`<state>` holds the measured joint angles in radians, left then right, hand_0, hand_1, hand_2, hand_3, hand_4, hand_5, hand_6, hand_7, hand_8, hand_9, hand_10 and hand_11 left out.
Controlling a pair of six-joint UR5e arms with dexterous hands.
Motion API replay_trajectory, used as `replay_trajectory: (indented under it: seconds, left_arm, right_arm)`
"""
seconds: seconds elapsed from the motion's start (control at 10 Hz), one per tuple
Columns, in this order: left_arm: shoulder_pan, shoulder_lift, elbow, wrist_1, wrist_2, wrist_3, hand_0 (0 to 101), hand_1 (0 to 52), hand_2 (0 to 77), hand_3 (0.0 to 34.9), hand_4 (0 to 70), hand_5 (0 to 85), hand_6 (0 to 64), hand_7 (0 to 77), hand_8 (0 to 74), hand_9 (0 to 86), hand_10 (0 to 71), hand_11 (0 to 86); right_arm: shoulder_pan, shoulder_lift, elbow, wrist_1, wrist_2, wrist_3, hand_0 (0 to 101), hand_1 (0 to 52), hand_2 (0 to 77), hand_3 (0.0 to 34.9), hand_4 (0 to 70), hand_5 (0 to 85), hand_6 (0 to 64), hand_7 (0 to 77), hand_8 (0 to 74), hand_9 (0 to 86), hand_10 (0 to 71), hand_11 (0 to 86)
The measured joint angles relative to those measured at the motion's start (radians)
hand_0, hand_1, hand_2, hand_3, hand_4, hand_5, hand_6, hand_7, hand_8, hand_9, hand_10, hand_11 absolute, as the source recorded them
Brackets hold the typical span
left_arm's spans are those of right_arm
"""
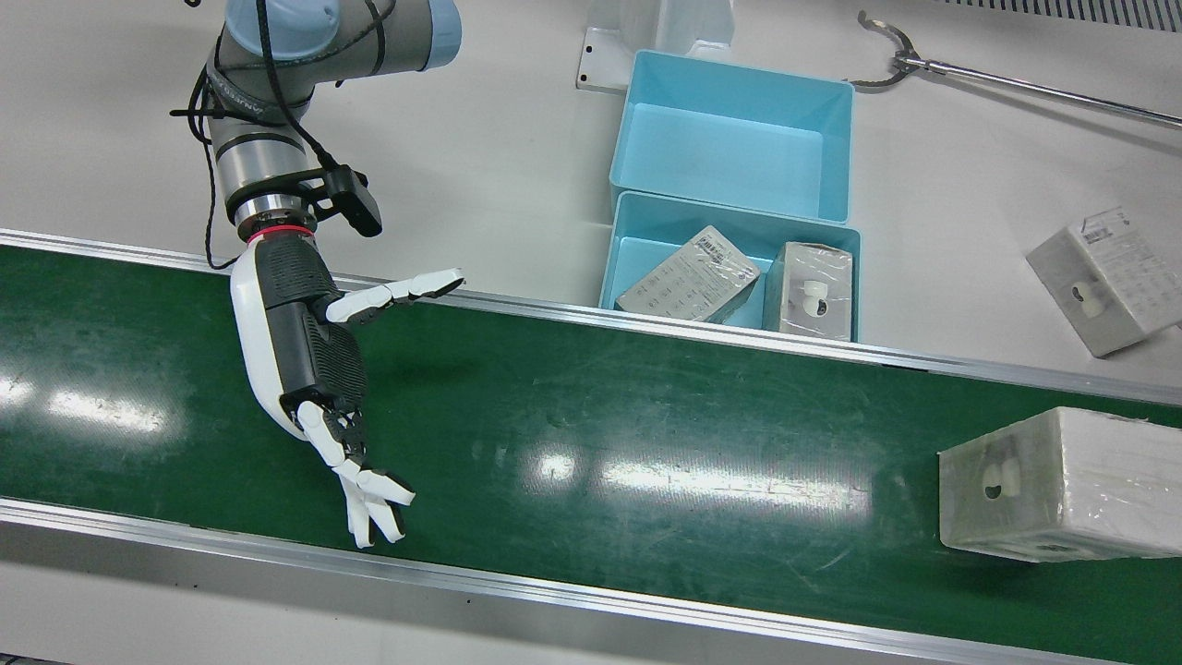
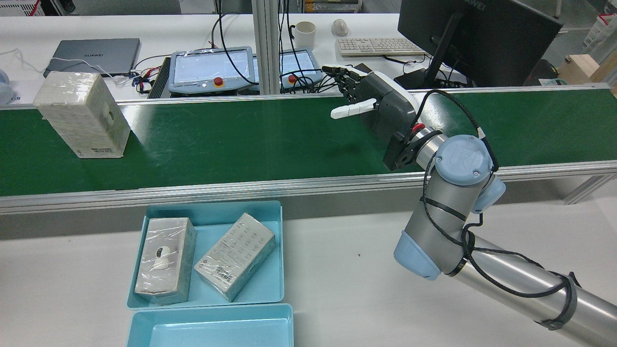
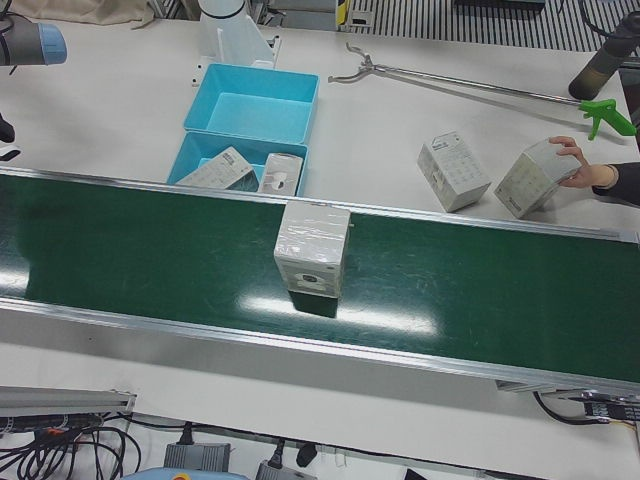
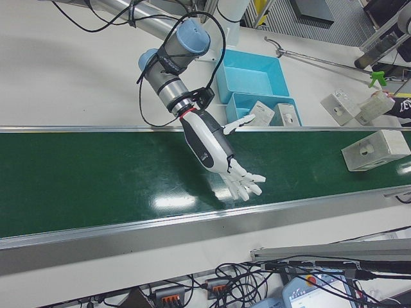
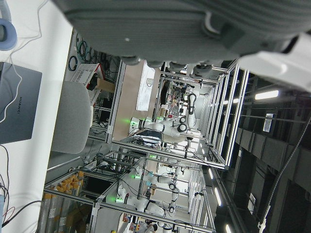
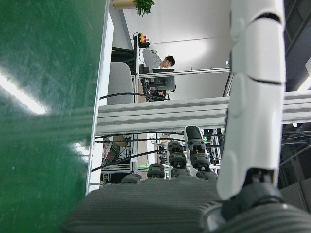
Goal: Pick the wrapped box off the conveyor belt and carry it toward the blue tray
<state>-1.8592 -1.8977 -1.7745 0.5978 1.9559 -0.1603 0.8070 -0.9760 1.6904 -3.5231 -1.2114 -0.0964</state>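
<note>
The wrapped box (image 1: 1062, 485) stands on the green conveyor belt (image 1: 646, 416), alone at its right end in the front view; it also shows in the rear view (image 2: 82, 115) and the left-front view (image 3: 313, 250). My right hand (image 1: 305, 360) hovers over the belt with fingers spread, open and empty, far from the box; it shows in the rear view (image 2: 381, 103) too. A blue tray (image 1: 637, 212) beside the belt holds two wrapped boxes. My left hand (image 5: 194, 24) shows only in its own view, as a grey palm, fingertips and a white thumb.
A second, empty blue tray (image 1: 729, 139) sits behind the first. Two loose boxes (image 3: 453, 170) lie on the white table, one (image 3: 535, 178) under a person's hand. A long grabber tool (image 1: 997, 83) lies at the table's back. Aluminium rails (image 1: 646, 323) edge the belt.
</note>
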Motion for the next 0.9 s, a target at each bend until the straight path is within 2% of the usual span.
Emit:
replay_trajectory:
  seconds: [0.1,0.3,0.4,0.6,0.8,0.9]
  left_arm:
    - [0.0,0.0,0.0,0.0,0.0,0.0,0,0.0,1.1,0.0,0.0,1.1,0.5,0.5,0.5,0.5,0.5,0.5]
    - [0.0,0.0,0.0,0.0,0.0,0.0,0,0.0,1.1,0.0,0.0,1.1,0.5,0.5,0.5,0.5,0.0,0.5]
    - [0.0,0.0,0.0,0.0,0.0,0.0,0,0.0,1.1,0.0,0.0,1.1,0.5,0.5,0.5,0.5,0.0,0.5]
    - [0.0,0.0,0.0,0.0,0.0,0.0,0,0.0,1.1,0.0,0.0,1.1,0.5,0.5,0.5,0.0,0.5,0.5]
    - [0.0,0.0,0.0,0.0,0.0,0.0,0,0.0,1.1,0.0,0.0,1.1,0.5,0.5,0.5,0.0,0.0,0.5]
    - [0.0,0.0,0.0,0.0,0.0,0.0,0,0.0,0.5,0.0,0.0,1.1,0.5,0.5,0.5,0.5,0.5,0.5]
  right_arm:
    - [0.0,0.0,0.0,0.003,0.0,0.001,48,17.5,9.8,0.0,8.2,19.1,2.2,3.3,1.6,4.4,0.0,0.5]
    - [-0.004,0.0,0.0,0.02,0.0,-0.002,49,17.5,12.5,0.0,8.2,19.1,2.2,3.3,1.6,4.9,0.0,0.5]
    - [-0.008,0.0,-0.001,0.026,0.0,-0.004,49,15.8,11.4,0.0,9.8,19.1,3.8,3.3,1.6,4.9,0.0,0.5]
    - [-0.014,-0.002,-0.001,0.031,0.0,-0.01,49,15.8,9.3,0.0,9.8,19.1,3.3,3.3,1.6,4.9,0.0,1.1]
    - [-0.015,-0.004,-0.001,0.031,0.0,-0.011,49,15.8,10.4,0.0,9.3,19.1,3.8,3.3,1.6,4.9,0.0,0.5]
    - [-0.015,-0.005,-0.002,0.032,0.0,-0.01,48,14.2,10.9,0.0,10.4,19.1,3.8,3.3,1.6,4.9,0.0,0.5]
